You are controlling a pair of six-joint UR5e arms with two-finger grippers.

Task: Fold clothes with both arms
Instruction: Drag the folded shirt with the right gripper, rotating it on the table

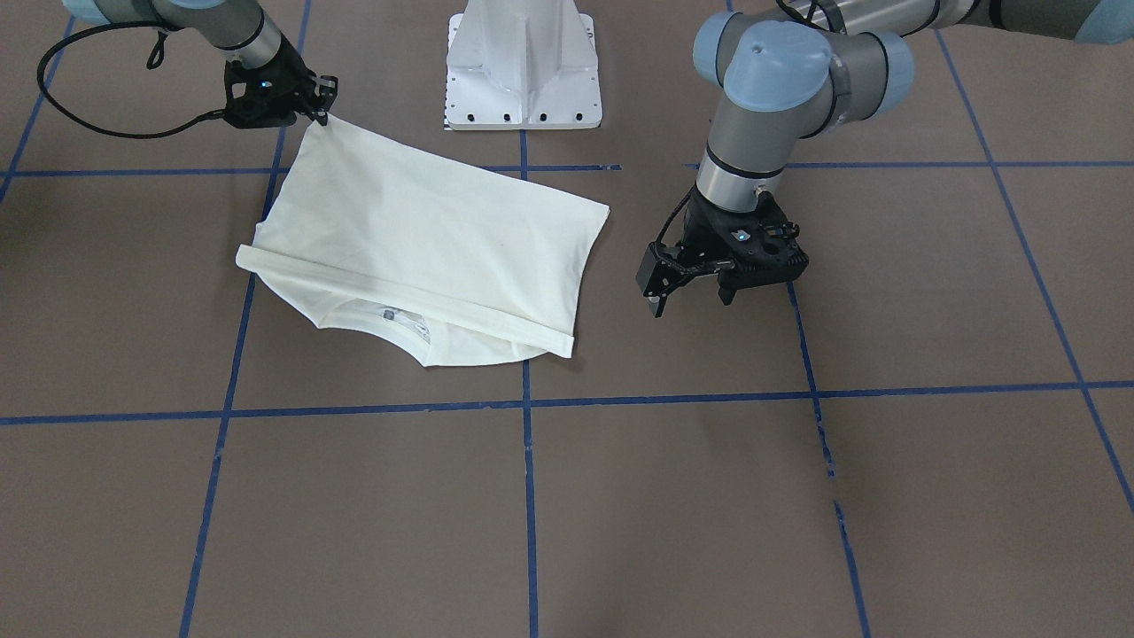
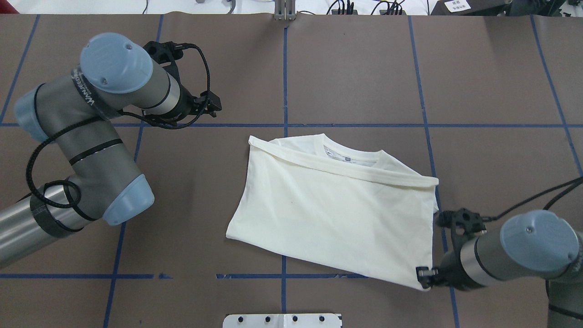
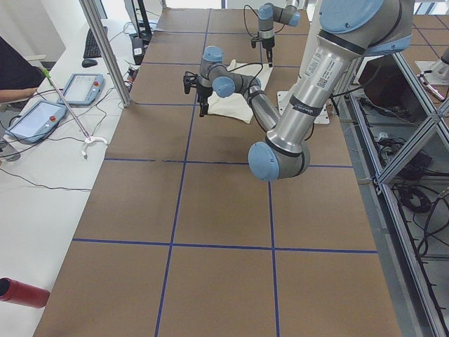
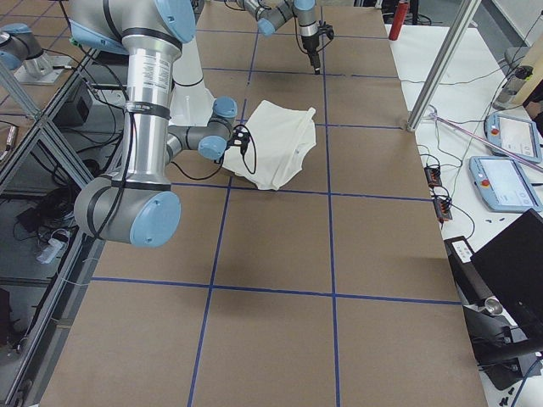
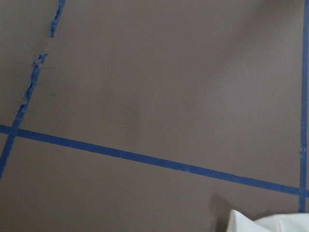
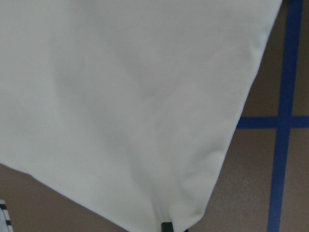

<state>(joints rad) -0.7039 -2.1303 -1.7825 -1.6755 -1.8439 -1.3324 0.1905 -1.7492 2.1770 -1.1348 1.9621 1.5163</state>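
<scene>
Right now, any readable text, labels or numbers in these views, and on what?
"WANWEED", rest hidden: black band on the left arm.
Neck label of the T-shirt: too small.
Sticker on that arm: too small.
White tag, far edge: blurred.

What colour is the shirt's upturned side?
Plain cream-white across the T-shirt; clearest in the overhead exterior view.

Brown table [image 1: 930, 292], blue tape grid [image 1: 529, 496], white pedestal [image 1: 523, 71].
</scene>
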